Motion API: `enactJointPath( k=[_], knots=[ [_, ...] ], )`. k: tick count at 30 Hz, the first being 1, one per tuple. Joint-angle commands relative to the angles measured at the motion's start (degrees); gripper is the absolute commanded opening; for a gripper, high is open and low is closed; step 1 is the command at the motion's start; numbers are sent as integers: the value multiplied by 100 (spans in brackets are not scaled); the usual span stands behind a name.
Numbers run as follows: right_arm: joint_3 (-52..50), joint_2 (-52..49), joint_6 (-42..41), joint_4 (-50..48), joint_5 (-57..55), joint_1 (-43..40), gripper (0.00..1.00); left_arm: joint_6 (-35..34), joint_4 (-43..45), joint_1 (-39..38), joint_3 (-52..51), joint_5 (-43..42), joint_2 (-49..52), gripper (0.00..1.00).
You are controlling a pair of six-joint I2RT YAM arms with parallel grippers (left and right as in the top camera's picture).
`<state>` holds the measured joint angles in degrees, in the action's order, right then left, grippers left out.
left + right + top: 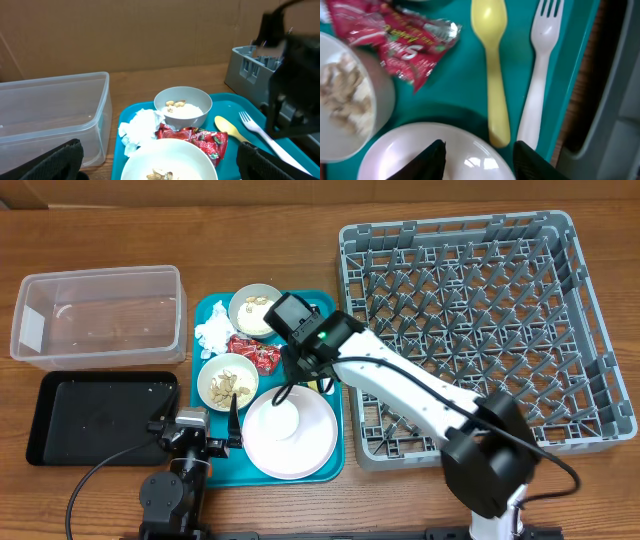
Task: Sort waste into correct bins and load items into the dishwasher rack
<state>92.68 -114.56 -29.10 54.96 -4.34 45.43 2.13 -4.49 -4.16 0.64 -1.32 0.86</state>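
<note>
On the teal tray [207, 308] sits everything to be sorted. A crumpled white napkin [213, 332] lies by the tray's left edge. A red-and-silver foil wrapper [255, 352] lies beside it toward the tray's middle. Beige nut scraps [228, 385] sit in the near bowl [228, 370] on the tray's left side, and more lie in the far bowl [255, 310] at its far edge. A round white plate [290, 435] fills the tray's near right corner. A pale yellow spoon [492, 75] and a pale fork [540, 75] lie side by side along the tray's right edge, handles pointing toward the plate.

Left of the tray stand the clear tub [100, 315], farther back, and the black tray [100, 417], nearer. The grey rack [490, 330] stands close against the tray's right side; I cannot tell if they touch.

From overhead, the right arm [400, 385] covers the spoon and fork almost completely. In the left wrist view that arm is a dark blur on the right.

The right arm stretches from beyond the tray's near right corner, across a corner of the rack, to the tray's middle. The right gripper [479, 150] points down, fingers about half open above the plate's rim and the cutlery handles, holding nothing. The left gripper [160, 150] hangs low at the tray's near left corner, facing across the tray, fingers spread apart and empty.
</note>
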Motion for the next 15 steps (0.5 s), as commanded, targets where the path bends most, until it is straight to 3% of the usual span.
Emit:
enactJointPath(
  k=[1,15],
  knots=[
    [142,-258,-157,-125,-365,-127,45,111,13,-35,-37,0,-59,100],
    [140,-831,-157,-693,-378,-481,39,111,13,-35,-37,0,-59,100]
  ],
)
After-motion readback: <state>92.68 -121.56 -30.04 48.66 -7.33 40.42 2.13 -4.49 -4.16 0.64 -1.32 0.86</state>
